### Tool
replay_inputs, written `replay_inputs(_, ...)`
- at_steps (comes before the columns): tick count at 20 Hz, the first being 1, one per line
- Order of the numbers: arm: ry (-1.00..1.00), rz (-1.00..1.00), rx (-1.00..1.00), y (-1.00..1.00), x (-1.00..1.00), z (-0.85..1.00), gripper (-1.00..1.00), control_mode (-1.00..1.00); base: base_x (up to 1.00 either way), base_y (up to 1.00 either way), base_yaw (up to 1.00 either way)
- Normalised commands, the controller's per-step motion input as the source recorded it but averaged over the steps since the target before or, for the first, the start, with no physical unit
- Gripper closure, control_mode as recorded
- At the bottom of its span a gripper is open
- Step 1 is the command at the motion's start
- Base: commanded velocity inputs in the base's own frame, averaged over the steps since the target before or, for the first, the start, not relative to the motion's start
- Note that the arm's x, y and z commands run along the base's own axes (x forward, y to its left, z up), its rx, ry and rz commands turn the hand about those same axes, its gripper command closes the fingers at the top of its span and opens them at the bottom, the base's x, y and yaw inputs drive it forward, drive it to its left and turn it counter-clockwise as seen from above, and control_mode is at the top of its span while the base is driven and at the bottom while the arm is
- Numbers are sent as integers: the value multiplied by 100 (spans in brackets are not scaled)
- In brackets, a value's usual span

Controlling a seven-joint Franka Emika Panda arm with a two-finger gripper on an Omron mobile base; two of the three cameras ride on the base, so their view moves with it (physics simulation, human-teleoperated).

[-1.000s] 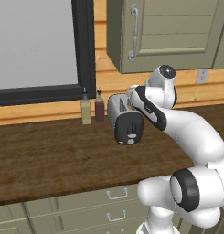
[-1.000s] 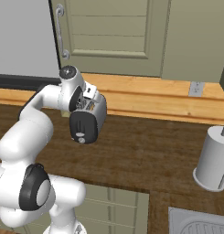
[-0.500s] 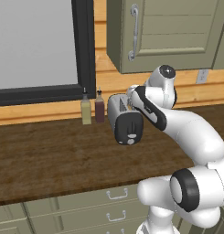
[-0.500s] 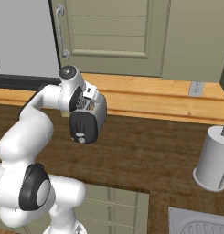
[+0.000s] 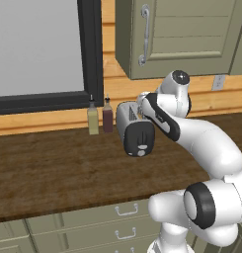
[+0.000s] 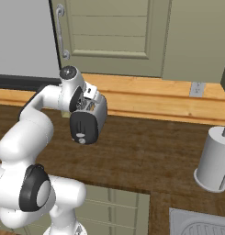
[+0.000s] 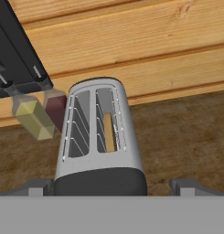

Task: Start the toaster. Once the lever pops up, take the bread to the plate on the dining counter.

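From the left base camera I start at the far left with the window (image 5: 38, 47), its dark frame running down to the wooden sill. Just right of the frame stand two small bottles against the wall: a yellowish bottle (image 5: 93, 120) and a dark red bottle (image 5: 107, 117), side by side and nearly touching. Next comes the toaster (image 5: 136, 129), sitting on the dark wood worktop (image 5: 53, 173) with its black end panel and round knob facing me. The arm's wrist crowds in right behind and above it. Above that hangs a sage-green wall cabinet (image 5: 181, 34) with a metal handle.

In my hand camera the toaster (image 7: 97, 137) lies straight ahead, two slots on top; the right-hand slot shows a thin tan edge that I take for the bread (image 7: 109, 132) sunk inside (only a sliver is visible). My gripper (image 7: 113, 185) has its fingers spread wide, one tip on each side of the toaster's black end, gripping nothing.

Over on the right base camera, well right of the toaster (image 6: 89, 120), a pale cylindrical canister (image 6: 216, 160) stands on the worktop, with a sink rim (image 6: 201, 225) at the lower corner.
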Motion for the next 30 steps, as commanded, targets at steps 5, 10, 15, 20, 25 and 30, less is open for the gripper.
replay_inputs(5, 0, 0, 0, 0, 0, 0, -100, -100, 0, 0, 0)
replay_inputs(10, 0, 0, 0, 0, 0, 0, -100, -100, 0, 0, 0)
replay_inputs(15, 0, 0, 0, 0, 0, 0, -100, -100, 0, 0, 0)
replay_inputs(20, 0, 0, 0, 0, 0, 0, -100, -100, 0, 0, 0)
replay_inputs(25, 0, 0, 0, 0, 0, 0, -100, -100, 0, 0, 0)
replay_inputs(30, 0, 0, 0, 0, 0, 0, -100, -100, 0, 0, 0)
